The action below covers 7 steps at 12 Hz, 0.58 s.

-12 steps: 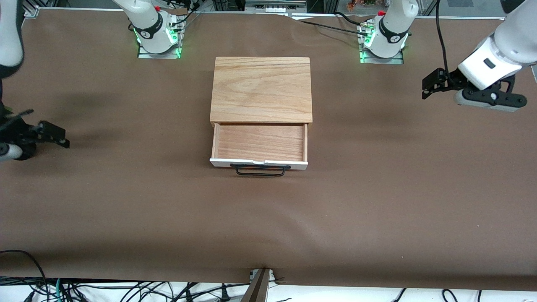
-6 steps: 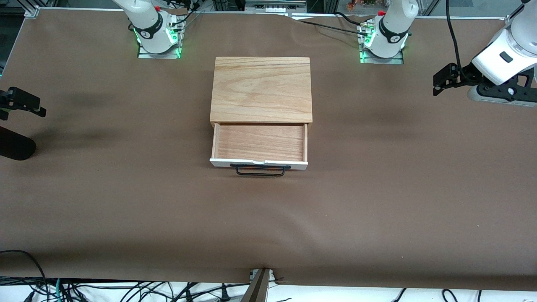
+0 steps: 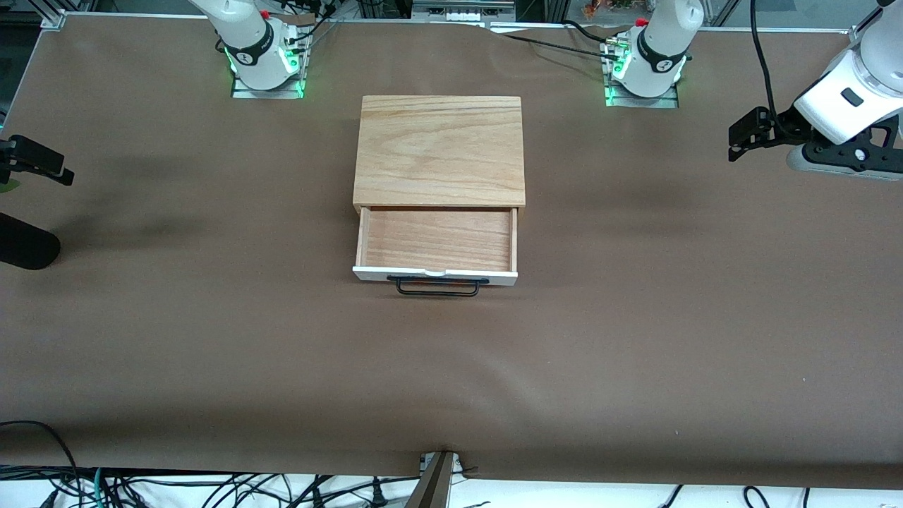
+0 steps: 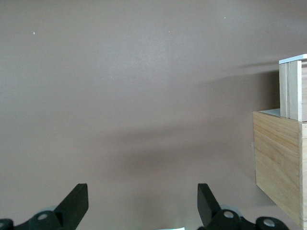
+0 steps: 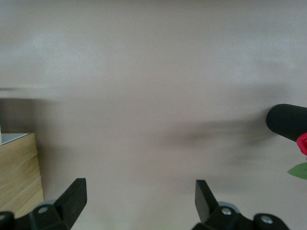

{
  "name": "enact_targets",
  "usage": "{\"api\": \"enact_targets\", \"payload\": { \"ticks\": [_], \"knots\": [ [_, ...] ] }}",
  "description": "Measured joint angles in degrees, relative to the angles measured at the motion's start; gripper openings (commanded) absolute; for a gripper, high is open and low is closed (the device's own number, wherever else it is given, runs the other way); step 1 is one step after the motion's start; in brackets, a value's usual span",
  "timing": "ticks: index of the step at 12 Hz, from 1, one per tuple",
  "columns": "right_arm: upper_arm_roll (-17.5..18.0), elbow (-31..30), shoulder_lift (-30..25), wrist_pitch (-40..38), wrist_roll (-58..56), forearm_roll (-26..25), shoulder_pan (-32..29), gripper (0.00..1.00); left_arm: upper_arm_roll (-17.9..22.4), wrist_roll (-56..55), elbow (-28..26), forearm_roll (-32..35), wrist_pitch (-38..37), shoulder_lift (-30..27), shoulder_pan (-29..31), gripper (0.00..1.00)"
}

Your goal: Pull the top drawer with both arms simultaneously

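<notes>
The top drawer stands pulled out of the wood cabinet, showing its light wood inside, white front panel and black bar handle. My left gripper is open and empty, up over the table at the left arm's end, well apart from the cabinet. Its wrist view shows the open gripper over bare brown table, with the drawer's side and the cabinet at the frame's edge. My right gripper is open and empty at the right arm's end; its wrist view shows the gripper and a cabinet corner.
The brown table cover spreads around the cabinet. A black ribbed cylinder lies at the right arm's end of the table, also in the right wrist view, beside something red and green. Cables lie along the front edge.
Both grippers have drawn away from the cabinet toward their own ends of the table, most of it in the first half second. The drawer has stayed as far out as before.
</notes>
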Motion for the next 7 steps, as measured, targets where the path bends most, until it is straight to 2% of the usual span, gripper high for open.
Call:
{"api": "enact_targets", "payload": {
  "ticks": [7],
  "knots": [
    [4.1,-1.11,0.0,-0.13,1.02,-0.06,-0.09,1.0,0.14,-0.07,0.04,0.0,-0.06,0.22,-0.01,1.0]
  ]
}}
